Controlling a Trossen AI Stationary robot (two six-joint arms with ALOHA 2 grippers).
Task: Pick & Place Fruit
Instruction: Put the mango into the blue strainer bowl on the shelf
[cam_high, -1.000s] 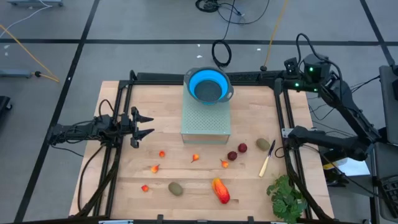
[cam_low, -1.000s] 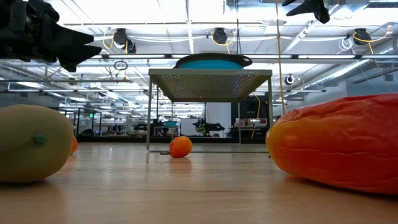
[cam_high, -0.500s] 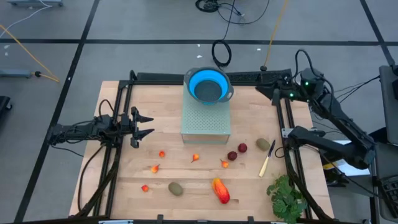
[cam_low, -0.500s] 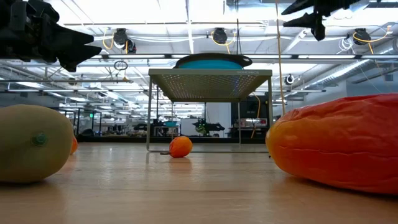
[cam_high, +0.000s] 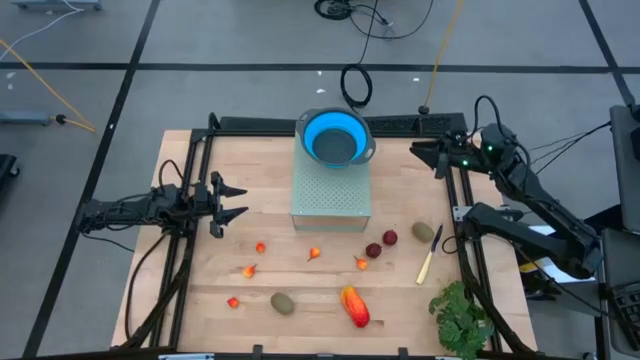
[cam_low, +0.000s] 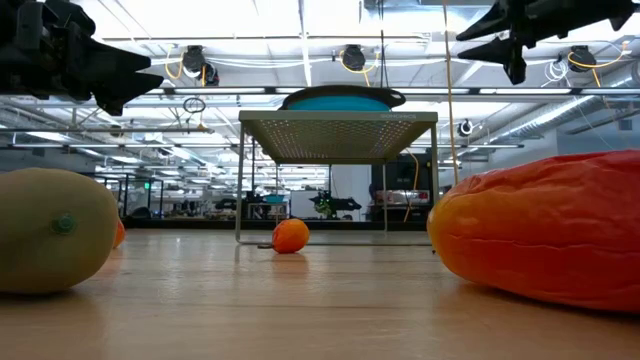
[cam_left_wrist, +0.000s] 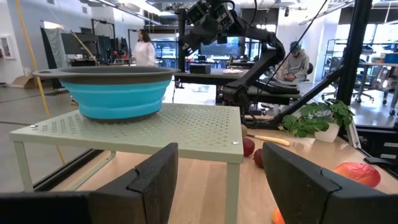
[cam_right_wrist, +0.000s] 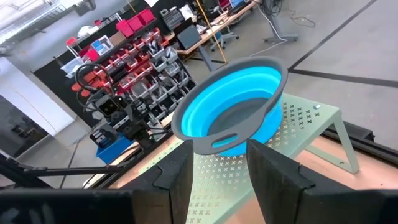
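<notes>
The toy fruits lie on the wooden table: several tiny orange-red pieces (cam_high: 260, 247), two dark red round ones (cam_high: 381, 244), a brownish-green oval (cam_high: 284, 302), a second oval (cam_high: 423, 232) and an orange-red oblong (cam_high: 354, 306). My left gripper (cam_high: 236, 200) hovers open above the table's left side, pointing at the stand. In its wrist view the gap between its fingers (cam_left_wrist: 221, 186) is bare. My right gripper (cam_high: 420, 152) hangs open above the far right corner. It points toward the blue bowl (cam_right_wrist: 230, 115), with nothing between its fingers (cam_right_wrist: 217, 180).
The blue bowl (cam_high: 336, 137) stands on a pale green perforated stand (cam_high: 332, 200) at the table's far middle. A yellow-handled knife (cam_high: 430, 256) and a leafy green bunch (cam_high: 460, 318) lie near the right edge. A dark frame rail (cam_high: 462, 200) runs along each side.
My right gripper has come lower near the far right corner, so it now faces the bowl. It stays open. The left arm and the fruits have kept still.
</notes>
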